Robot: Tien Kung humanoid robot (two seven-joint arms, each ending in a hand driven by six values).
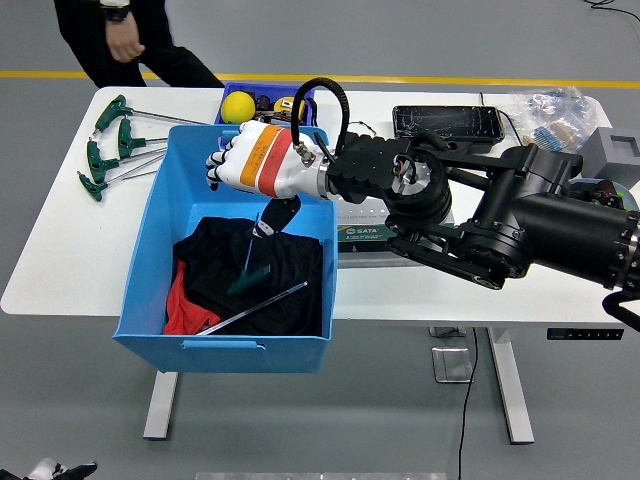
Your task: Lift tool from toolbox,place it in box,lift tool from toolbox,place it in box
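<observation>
Right hand (245, 160) hangs over the blue box (160, 205), fingers spread, holding nothing — a T-handle hex key (250, 262) sits just below, over the black cloth (280, 265) inside.

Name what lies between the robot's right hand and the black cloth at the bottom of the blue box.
In the head view, a T-handle tool with a green handle hangs there, below the right hand and above the black cloth in the blue box.
</observation>
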